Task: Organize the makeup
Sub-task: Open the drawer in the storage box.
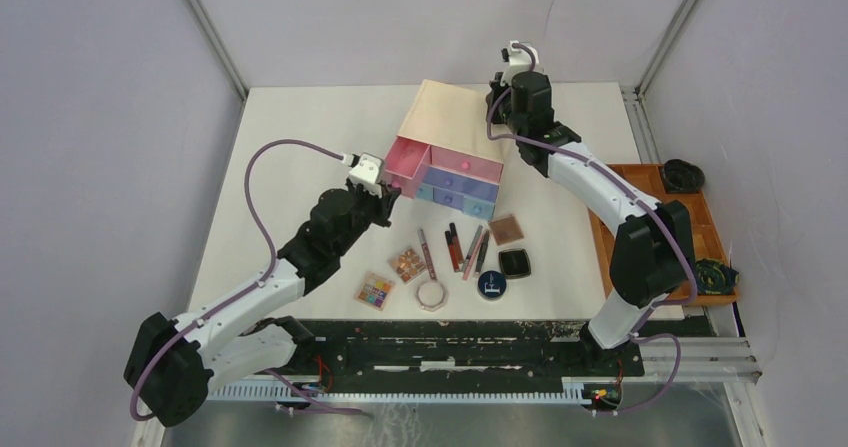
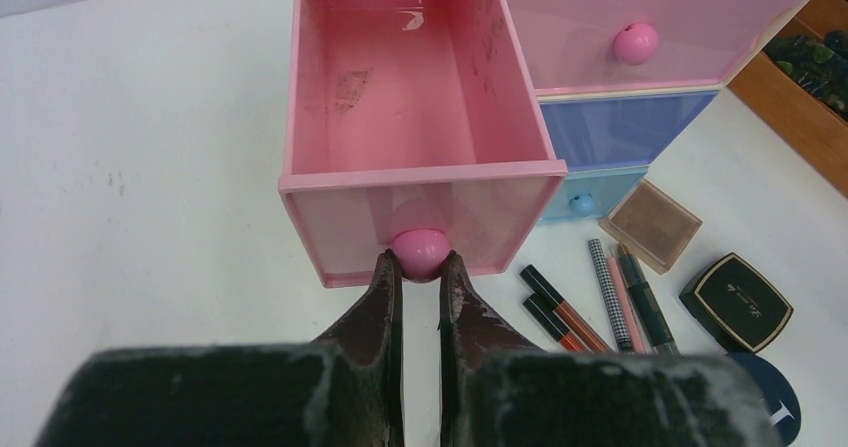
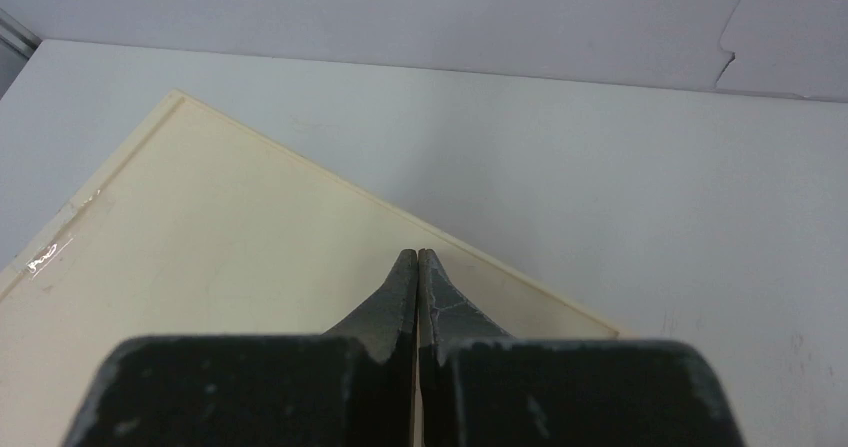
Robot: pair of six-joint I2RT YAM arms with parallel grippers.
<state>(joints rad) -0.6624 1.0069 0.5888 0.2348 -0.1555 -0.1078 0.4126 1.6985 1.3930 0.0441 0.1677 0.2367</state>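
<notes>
Colourful palettes [image 1: 376, 290], slim tubes [image 1: 455, 248], three compacts [image 1: 514, 262] and a pale octagonal jar [image 1: 432, 294] lie clustered.

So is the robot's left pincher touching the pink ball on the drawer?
Touching. In the left wrist view, both fingers of the left gripper press against the sides of the pink knob on the open pink drawer, with no gap.

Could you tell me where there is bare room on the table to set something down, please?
The table is bare left of the beige box, out to its left edge, and behind the box. The open pink drawer is empty. Crowded: the makeup between box and near edge.
</notes>
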